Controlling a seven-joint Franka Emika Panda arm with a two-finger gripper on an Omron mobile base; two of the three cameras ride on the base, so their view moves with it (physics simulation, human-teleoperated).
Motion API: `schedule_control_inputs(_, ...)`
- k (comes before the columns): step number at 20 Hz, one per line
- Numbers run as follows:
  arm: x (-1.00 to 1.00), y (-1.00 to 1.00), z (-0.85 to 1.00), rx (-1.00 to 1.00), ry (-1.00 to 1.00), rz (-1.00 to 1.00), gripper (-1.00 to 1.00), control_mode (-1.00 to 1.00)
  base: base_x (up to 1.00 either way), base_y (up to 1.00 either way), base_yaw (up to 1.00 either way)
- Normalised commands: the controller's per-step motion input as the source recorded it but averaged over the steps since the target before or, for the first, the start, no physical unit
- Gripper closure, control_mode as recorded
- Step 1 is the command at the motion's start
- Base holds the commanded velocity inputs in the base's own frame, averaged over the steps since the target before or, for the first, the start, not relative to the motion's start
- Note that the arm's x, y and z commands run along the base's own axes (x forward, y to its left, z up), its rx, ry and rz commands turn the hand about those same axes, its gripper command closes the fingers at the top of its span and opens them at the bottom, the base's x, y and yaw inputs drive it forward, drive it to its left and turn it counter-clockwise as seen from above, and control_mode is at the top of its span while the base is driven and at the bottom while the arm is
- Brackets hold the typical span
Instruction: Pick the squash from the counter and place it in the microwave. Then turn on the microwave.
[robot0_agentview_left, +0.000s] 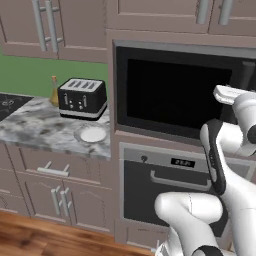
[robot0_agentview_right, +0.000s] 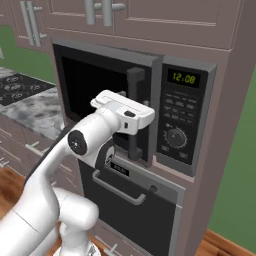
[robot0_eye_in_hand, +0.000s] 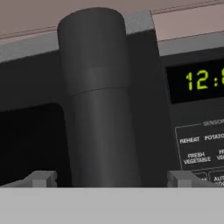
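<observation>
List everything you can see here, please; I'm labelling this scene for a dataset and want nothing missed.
microwave: one, dark grey with black glass door, built in under the upper cabinets; door slightly ajar
microwave handle: one, dark vertical bar, beside the panel
control panel: one, green clock display, buttons, round knob, right of the door
oven: one, dark with horizontal handle, below the microwave
counter: one, grey-white marble, left of the microwave
toaster: one, black, on the counter
bottle: one, amber, behind the toaster
plate: one, white, before the toaster
cooktop: one, black, far left
pincer: one, open, tips either side of the handle
</observation>
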Motion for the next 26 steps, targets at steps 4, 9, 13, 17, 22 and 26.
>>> schedule_control_inputs(4, 0.43, 0.0, -0.16, 0.0, -0.01, -0.02, -1.0, -1.0, 0.0, 0.0, 0.0)
schedule_control_inputs(9, 0.26, -0.05, -0.15, 0.0, 0.0, 0.0, -1.0, -1.0, 0.0, 0.0, 0.0)
schedule_control_inputs(13, 0.2, -0.1, -0.1, 0.0, -0.01, 0.0, -1.0, -1.0, 0.0, 0.0, 0.0)
schedule_control_inputs(17, 0.22, -0.17, -0.08, 0.0, -0.02, 0.0, -1.0, -1.0, 0.0, 0.0, 0.0)
schedule_control_inputs(22, 0.21, -0.18, -0.11, 0.0, -0.01, 0.0, -1.0, -1.0, 0.0, 0.0, 0.0)
schedule_control_inputs(26, 0.21, -0.15, -0.13, 0.0, -0.01, 0.0, -1.0, -1.0, 0.0, 0.0, 0.0)
